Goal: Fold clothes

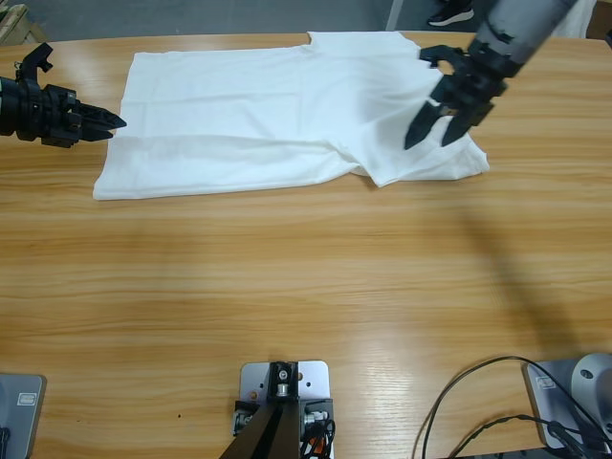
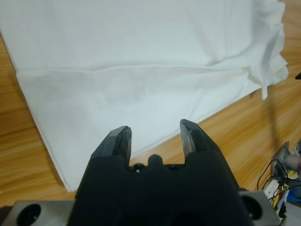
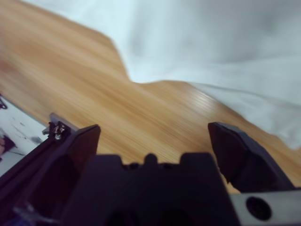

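The shirt (image 1: 277,120) is plain white and lies flat on the far half of the table (image 1: 306,306). It is spread out sideways, so it looks long and wide. One long fold line runs along it, and the part on the near side of that line looks like a second layer. At one end a sleeve (image 1: 435,163) sticks out toward the near side, with soft wrinkles in it. A small notch shows in the far edge of the shirt. The other end is a straight edge.

The left gripper (image 1: 113,122) sits just off that straight end of the shirt, close to the cloth. In its wrist view the shirt (image 2: 141,70) fills the space in front of it, and its two jaws are a little apart with nothing between them. The right gripper (image 1: 435,129) hangs over the sleeve end. Its jaws are spread wide and hold nothing. In its wrist view the shirt (image 3: 211,47) lies ahead of the jaws and bare wood is right under them.

The table is light brown wood with long stripes in the grain. Black cables (image 1: 478,402) curl on it at the near edge. Past the far edge is a grey floor, and a dark shoe (image 1: 449,13) shows there.
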Controlling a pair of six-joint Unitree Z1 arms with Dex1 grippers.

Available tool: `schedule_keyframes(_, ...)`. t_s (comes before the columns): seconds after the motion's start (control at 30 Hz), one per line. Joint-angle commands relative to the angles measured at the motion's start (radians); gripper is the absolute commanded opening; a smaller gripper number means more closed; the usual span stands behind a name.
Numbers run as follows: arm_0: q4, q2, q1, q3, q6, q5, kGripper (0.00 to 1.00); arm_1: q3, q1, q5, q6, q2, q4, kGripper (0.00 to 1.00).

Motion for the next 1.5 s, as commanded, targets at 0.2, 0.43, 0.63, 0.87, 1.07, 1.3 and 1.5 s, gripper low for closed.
schedule_keyframes(0.2, 0.002, 0.008, -0.028, 0.044, 0.009, 0.013, 0.393, -0.383, 0.239, -0.103, 0.045, 0.199, 0.155, 0.936)
schedule_keyframes(0.43, -0.011, 0.019, -0.028, 0.058, 0.012, 0.013, 0.393, -0.652, 0.307, -0.089, 0.048, 0.374, 0.301, 0.935)
schedule_keyframes(0.63, -0.014, 0.038, -0.028, 0.06, 0.019, 0.015, 0.393, -0.673, 0.354, -0.055, 0.071, 0.406, 0.311, 0.899)
schedule_keyframes(0.87, -0.014, 0.055, -0.039, 0.062, 0.023, 0.016, 0.391, -0.735, 0.331, -0.126, 0.077, 0.429, 0.348, 0.899)
schedule_keyframes(1.07, -0.014, 0.058, -0.039, 0.069, 0.021, 0.018, 0.389, -0.96, 0.304, -0.066, 0.06, 0.524, 0.458, 0.899)
schedule_keyframes(1.3, -0.014, 0.059, -0.039, 0.074, 0.021, 0.026, 0.389, -0.995, 0.339, -0.042, 0.058, 0.578, 0.51, 0.899)
schedule_keyframes(1.5, -0.014, 0.059, -0.039, 0.074, 0.023, 0.028, 0.389, -1.007, 0.318, -0.05, 0.052, 0.577, 0.513, 0.899)
